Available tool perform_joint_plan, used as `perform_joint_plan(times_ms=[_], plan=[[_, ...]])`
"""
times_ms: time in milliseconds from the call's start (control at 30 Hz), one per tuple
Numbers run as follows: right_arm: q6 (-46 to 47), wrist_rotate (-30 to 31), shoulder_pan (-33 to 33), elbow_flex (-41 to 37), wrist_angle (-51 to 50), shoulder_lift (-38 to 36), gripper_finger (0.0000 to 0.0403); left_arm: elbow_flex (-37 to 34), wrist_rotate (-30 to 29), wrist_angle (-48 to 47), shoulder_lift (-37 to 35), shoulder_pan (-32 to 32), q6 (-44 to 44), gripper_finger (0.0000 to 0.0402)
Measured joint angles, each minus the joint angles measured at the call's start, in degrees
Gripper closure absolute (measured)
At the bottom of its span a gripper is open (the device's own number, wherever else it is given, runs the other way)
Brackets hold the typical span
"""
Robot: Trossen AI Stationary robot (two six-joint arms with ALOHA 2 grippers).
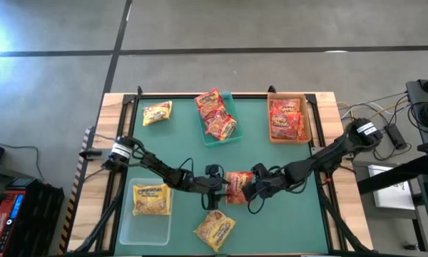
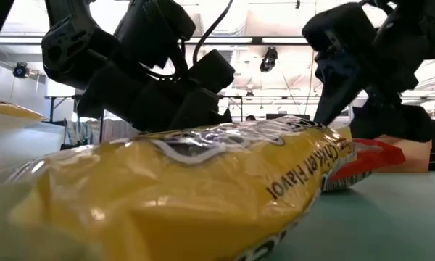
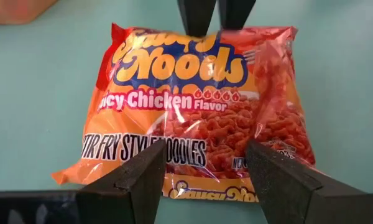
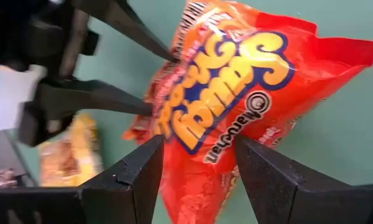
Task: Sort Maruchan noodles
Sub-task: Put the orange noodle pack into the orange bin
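Observation:
A red Maruchan noodle packet (image 1: 237, 187) labelled spicy chicken lies face up mid-table, its right end (image 2: 373, 156) on the green mat. My left gripper (image 1: 215, 184) comes at it from the table's left. Its fingers are apart over the packet's lower label end (image 3: 205, 186). My right gripper (image 1: 258, 184) comes from the right, slanting down. Its fingers are apart over the packet's top end (image 4: 199, 186). Both grippers are open. The packet (image 4: 248, 93) runs on behind both pairs of fingers. My left gripper has its fingertips (image 4: 168, 55) at the packet's lower label edge, slanting down from the table's left; whether they touch it I cannot tell. My right gripper has its fingers (image 3: 196, 15) at the packet's top edge, slanting down from the right; whether they touch I cannot tell.
Red packets fill a teal bin (image 1: 228, 140) and a tan bin (image 1: 308, 121) at the far side. A clear bin (image 1: 144, 225) at the near left holds a yellow packet (image 1: 151, 198). Loose yellow packets lie at the far left (image 1: 157, 113) and the near edge (image 1: 214, 230).

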Motion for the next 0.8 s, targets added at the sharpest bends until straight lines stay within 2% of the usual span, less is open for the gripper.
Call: perform_joint_plan(times_ms=[167, 367, 567, 800], plan=[[0.59, -2.01, -0.28, 0.11, 0.19, 2.18, 0.0211, 0.02, -0.13, 0.03, 0.12, -0.01, 0.02, 0.0198], [0.18, -4.76, -0.74, 0.01, -0.79, 0.28, 0.0211, -0.01, -0.15, -0.13, 0.26, -0.04, 0.02, 0.0198], [0.38, -4.85, -0.59, 0.02, -0.74, -1.27, 0.0211, -0.03, -0.15, -0.25, 0.31, -0.03, -0.07, 0.0198], [3.71, -3.38, 1.45, -0.59, -5.33, -0.86, 0.0211, -0.05, -0.16, -0.64, 0.31, -0.05, -1.27, 0.0198]])
